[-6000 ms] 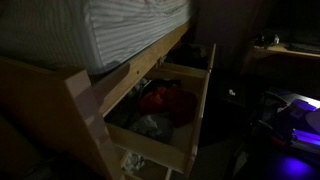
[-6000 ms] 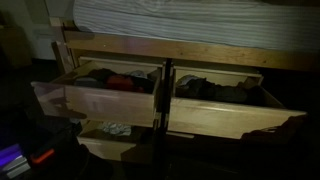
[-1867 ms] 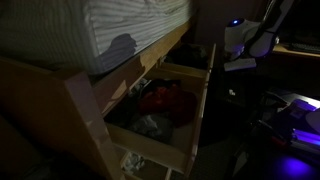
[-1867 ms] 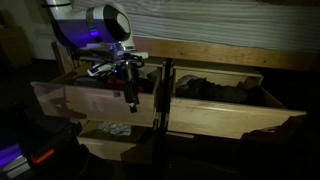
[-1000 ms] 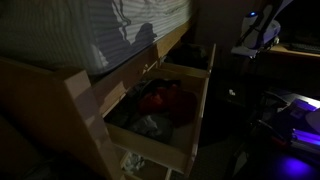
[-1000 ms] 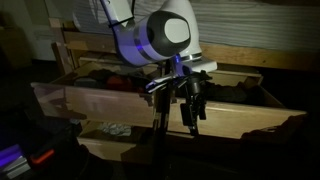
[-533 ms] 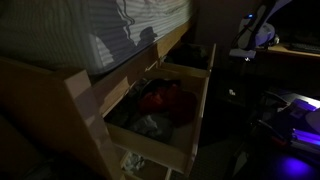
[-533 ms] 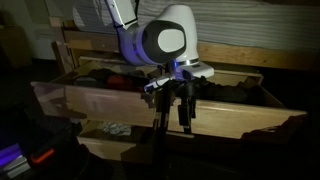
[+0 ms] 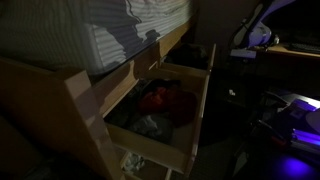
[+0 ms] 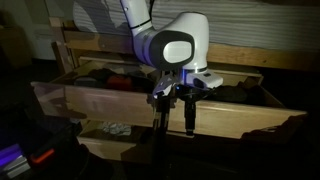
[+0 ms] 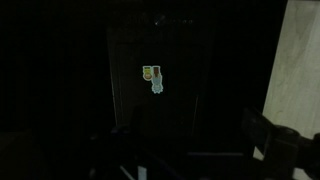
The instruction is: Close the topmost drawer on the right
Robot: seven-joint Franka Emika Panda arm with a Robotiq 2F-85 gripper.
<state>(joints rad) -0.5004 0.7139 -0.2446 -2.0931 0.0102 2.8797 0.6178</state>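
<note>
Near the middle of an exterior view the gripper (image 10: 188,122) hung with its fingers pointing straight down toward six o'clock. It was just in front of the front board of the topmost drawer (image 10: 240,118), near that board's nine o'clock end. The fingers were wide open, and nothing seemed to be held between them. Contact with the board could not be made out either. The wrist view was almost black and showed only a strip of pale wood (image 11: 300,60) at three o'clock and small coloured stickers near the centre.

At twelve o'clock of the gripper sat the rounded white wrist housing (image 10: 178,48), and the arm rose from it toward eleven o'clock and out of the picture.

The topmost drawer stood pulled well out from the bed frame (image 10: 250,55), with dark clothes (image 10: 235,95) showing inside. By my reading none of the closing was done: the approach looked made, and the whole push back toward the frame was left. At nine o'clock of the gripper the neighbouring drawer (image 10: 95,100) also stood open.
</note>
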